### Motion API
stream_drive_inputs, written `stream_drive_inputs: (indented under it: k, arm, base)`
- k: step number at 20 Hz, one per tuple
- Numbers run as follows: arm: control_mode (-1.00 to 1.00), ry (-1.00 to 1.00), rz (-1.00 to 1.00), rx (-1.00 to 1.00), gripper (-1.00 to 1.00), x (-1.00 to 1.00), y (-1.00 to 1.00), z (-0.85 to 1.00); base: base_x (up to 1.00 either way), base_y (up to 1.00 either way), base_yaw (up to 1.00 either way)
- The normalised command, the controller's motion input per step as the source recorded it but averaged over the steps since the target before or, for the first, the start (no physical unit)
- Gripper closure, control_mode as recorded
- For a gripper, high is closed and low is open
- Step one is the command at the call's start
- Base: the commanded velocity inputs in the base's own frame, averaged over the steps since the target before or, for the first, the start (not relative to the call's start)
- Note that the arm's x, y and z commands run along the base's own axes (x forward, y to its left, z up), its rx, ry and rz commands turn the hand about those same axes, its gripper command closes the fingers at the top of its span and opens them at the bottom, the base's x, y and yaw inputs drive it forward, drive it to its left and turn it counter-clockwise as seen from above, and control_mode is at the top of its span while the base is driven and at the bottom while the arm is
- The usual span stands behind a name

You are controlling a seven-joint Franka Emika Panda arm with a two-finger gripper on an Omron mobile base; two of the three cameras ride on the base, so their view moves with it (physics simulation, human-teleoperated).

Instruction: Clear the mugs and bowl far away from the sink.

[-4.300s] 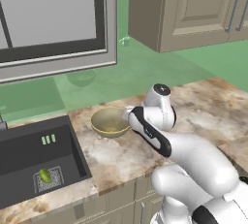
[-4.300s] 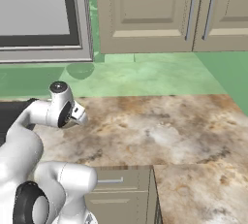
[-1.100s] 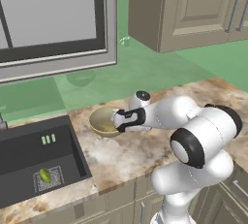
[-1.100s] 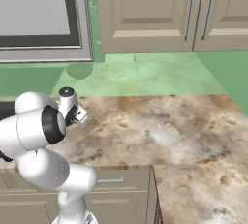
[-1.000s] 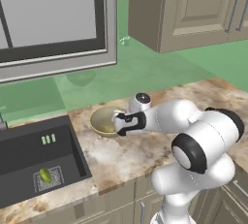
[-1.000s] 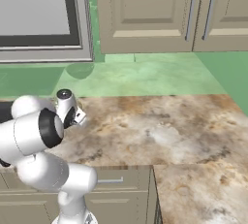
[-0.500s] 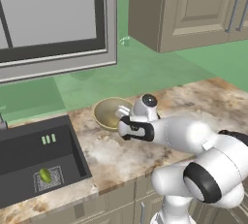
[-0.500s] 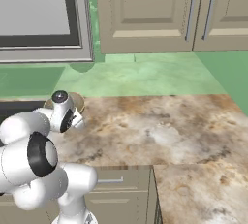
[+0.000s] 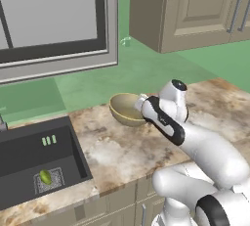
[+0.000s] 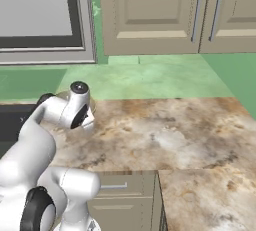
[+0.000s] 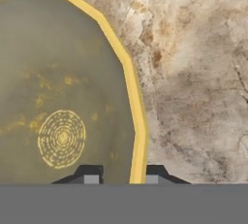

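Observation:
The tan-olive bowl (image 9: 123, 108) with a yellow rim hangs tilted just above the marble counter, near the green back wall. My gripper (image 9: 140, 105) is shut on its right rim. In the hand view the yellow rim of the bowl (image 11: 63, 97) runs down between my two fingertips, with my gripper (image 11: 118, 179) pinching it. The dark sink (image 9: 29, 146) lies at the lower left, well apart from the bowl. A small green object (image 9: 45, 176) rests on the grey rack insert in the sink; I cannot tell whether it is a mug.
Marble counter (image 9: 122, 151) stretches right of the sink and on to a corner (image 10: 200, 140) at the right. Beige wall cabinets (image 10: 165, 15) hang above the right side. A grey-framed window (image 9: 53, 19) sits behind the sink.
The arm has swung up and right, and the bowl has come off the counter with it, moving back toward the wall and away from the sink. The gripper has stayed shut on the rim.

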Motion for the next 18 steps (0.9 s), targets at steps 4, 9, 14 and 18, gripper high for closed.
stream_drive_inputs:
  k: [4,9,14,18]
  arm:
    - [-1.0,0.24,-0.04,0.0,1.0,-0.46,-0.45,0.62]
    - [-1.0,0.15,-0.04,-0.01,1.0,-0.57,-0.49,0.43]
    - [-1.0,-0.01,0.0,0.0,1.0,-0.59,-0.17,0.08]
    - [-1.0,-0.19,0.0,0.0,1.0,-0.65,0.0,0.0]
  base:
    - [0.0,0.0,0.0]
    - [0.0,0.0,0.0]
    - [0.0,0.0,0.0]
    - [0.0,0.0,0.0]
